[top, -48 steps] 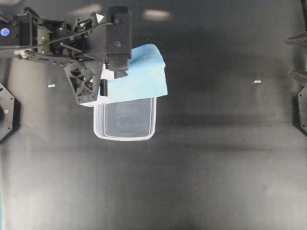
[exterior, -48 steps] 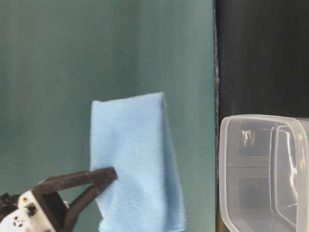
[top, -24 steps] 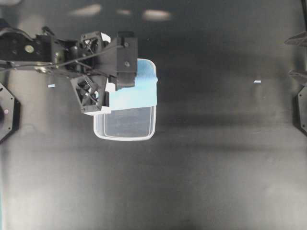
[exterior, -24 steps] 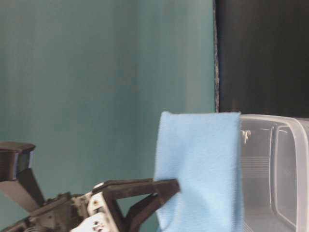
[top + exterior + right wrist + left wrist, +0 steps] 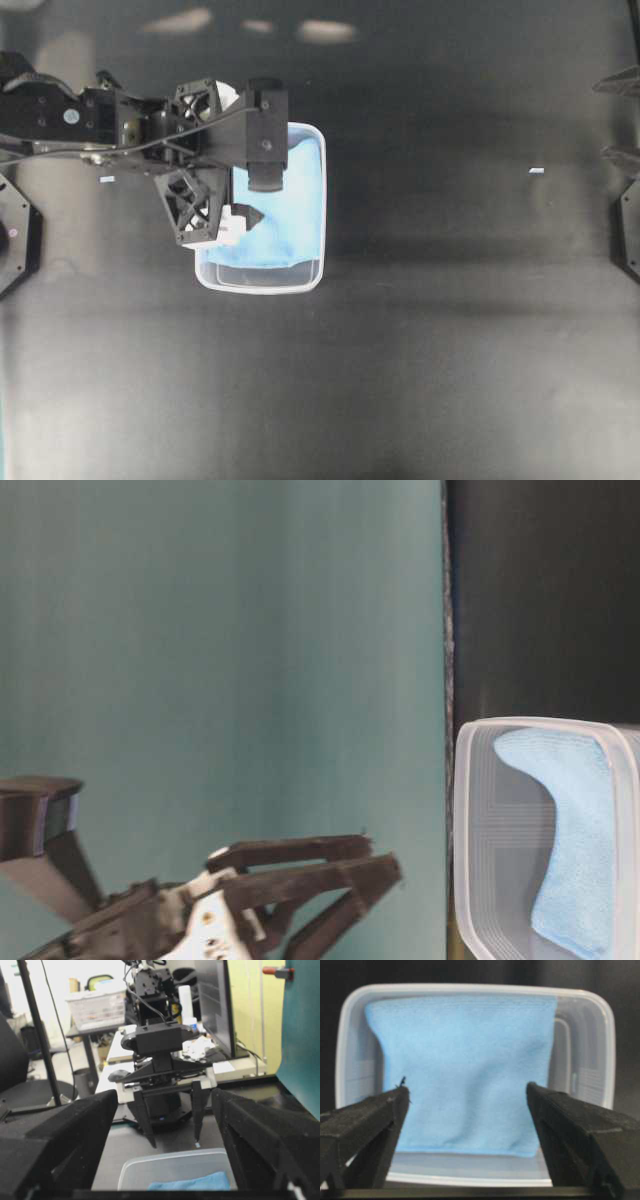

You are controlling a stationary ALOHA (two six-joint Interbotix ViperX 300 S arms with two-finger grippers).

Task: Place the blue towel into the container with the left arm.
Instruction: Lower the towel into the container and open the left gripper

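where soft blue towel (image 5: 465, 1070) fills clear rounded container (image 5: 580, 1005), left end effector (image 5: 467, 1105) gapes.

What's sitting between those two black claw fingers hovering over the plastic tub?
Nothing is held. In the left wrist view the left gripper is open, and between its fingers shows the blue towel, lying in the container.

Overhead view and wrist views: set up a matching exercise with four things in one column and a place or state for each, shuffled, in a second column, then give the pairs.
Things:
1. blue towel
2. container
3. left gripper
4. right gripper

States:
A. clear tub on the dark table
B. open, above the tub
C. lying inside the tub
D. open, far from the tub

Pairs: 1-C, 2-A, 3-B, 4-D
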